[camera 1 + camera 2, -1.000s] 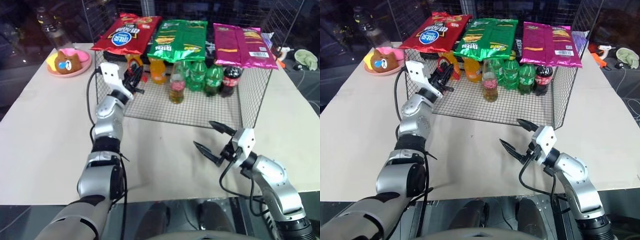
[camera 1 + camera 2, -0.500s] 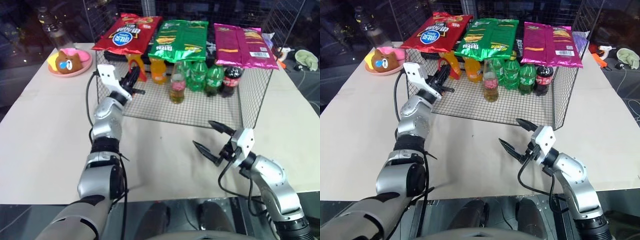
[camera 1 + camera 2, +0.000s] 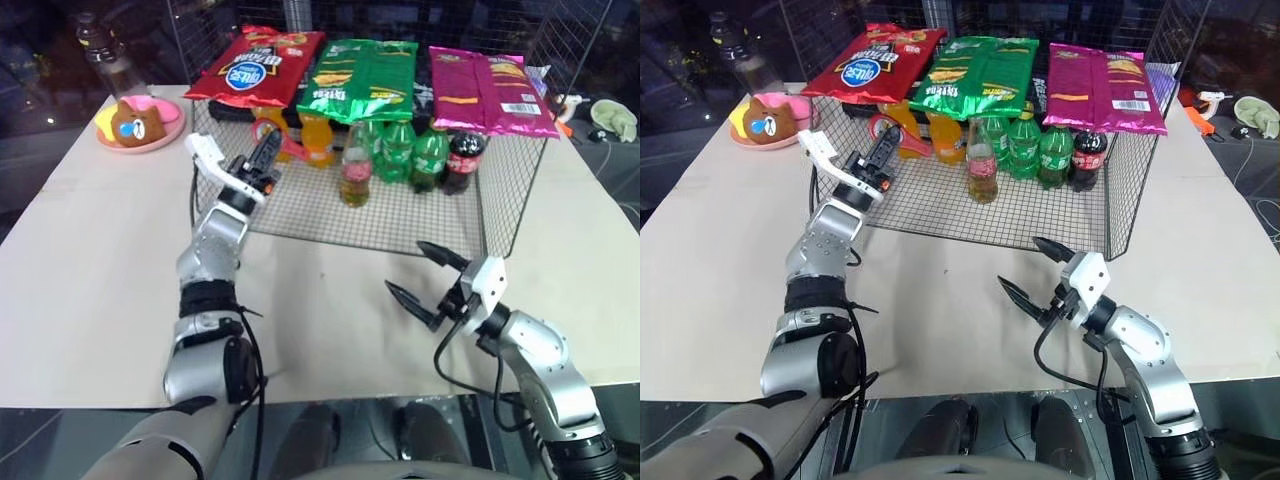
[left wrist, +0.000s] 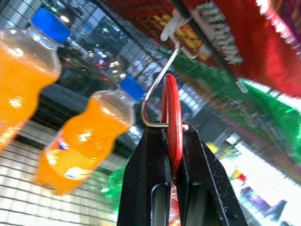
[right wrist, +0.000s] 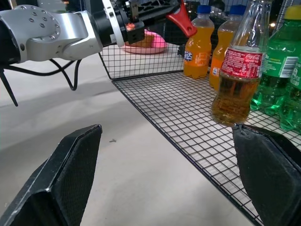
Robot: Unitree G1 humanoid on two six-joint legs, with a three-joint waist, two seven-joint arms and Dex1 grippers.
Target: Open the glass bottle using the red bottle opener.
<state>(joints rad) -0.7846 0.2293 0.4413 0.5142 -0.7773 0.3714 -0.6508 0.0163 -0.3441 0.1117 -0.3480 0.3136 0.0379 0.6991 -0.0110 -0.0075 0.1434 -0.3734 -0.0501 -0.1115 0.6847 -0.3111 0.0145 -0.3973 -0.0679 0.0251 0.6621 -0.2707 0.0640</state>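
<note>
Fingers of my left gripper point(image 4: 171, 155) pinch the red bottle opener point(image 4: 171, 117) edge-on, its ring looped on a wire hook point(image 4: 157, 84) under the rack's top shelf, likely where it is stored. My right gripper point(image 3: 428, 284) waits spread wide and empty over the table point(image 3: 90, 250); the glass bottle point(image 3: 354, 166) stands inside the wire rack point(image 3: 500, 200), beside the green bottles point(image 3: 410, 150).

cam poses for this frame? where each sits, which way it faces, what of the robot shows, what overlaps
Head stereo pair: on the head, facing forward and down at the wire rack; both arms show.
Left wrist: looks along the left pincer, shut on the red bottle opener hanging on a hook.
Right wrist: looks between the open right pincer fingers at the glass bottle; left arm shows.
Shared: every view catches the opener and the orange soda bottles.
</note>
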